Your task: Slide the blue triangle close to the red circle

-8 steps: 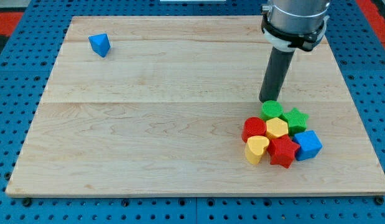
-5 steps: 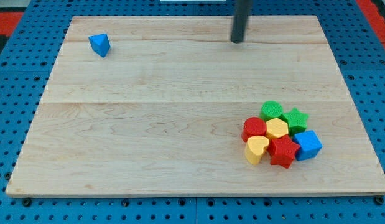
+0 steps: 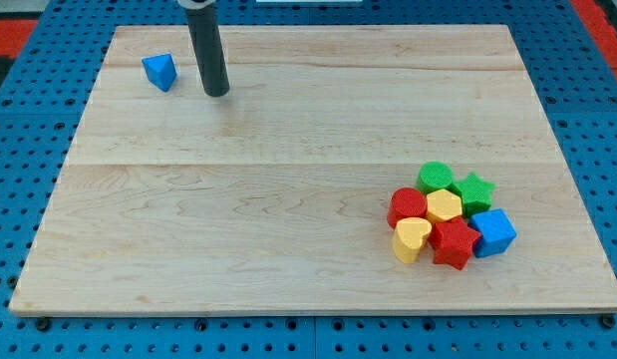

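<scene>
No hand is fitted on this arm, so there is nothing to be wide, narrow or holding; the rod ends in my tip (image 3: 217, 94), which rests on the bench (image 3: 288, 140) just to the view's right of the blue triangle (image 3: 159, 71), near it but apart.

That blue triangle sits alone near the bench's top-left corner, a small wedge with one lit upper face and a darker side, its point towards the view's bottom. The red circle (image 3: 408, 206) lies well apart from it, at the lower right, on the left edge of a tight cluster.

I judge this to be the approach step, with no push begun. My tip stands on the side the block must travel towards, so the next move calls for going round to the triangle's upper-left side, then pushing it diagonally down and right.

Touching the red circle are a yellow hexagon (image 3: 445, 206) and a yellow heart (image 3: 412, 239); a green circle (image 3: 436, 177), green star (image 3: 474, 189), red star (image 3: 454, 242) and blue cube (image 3: 493, 231) complete the cluster.
</scene>
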### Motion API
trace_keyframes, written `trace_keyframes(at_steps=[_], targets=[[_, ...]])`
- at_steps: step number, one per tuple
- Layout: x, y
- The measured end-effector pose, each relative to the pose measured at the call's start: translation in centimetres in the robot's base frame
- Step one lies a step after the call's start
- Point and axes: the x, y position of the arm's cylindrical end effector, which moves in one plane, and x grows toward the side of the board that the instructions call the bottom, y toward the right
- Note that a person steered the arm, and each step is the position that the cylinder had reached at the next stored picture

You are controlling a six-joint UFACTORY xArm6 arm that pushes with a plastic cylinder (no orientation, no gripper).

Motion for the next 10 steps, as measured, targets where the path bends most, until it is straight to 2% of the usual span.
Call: trace_keyframes(at_steps=[1,3,4,5,6,7,8,9,10], targets=[[-5.1,1.2],[-4.7,-10.7],[2.1,-10.7],[5.2,-5.2],[4.6,-12.6],[-0.5,-11.7],[-1.8,-6.4],[2.1,3.9],[0.3,4.6]])
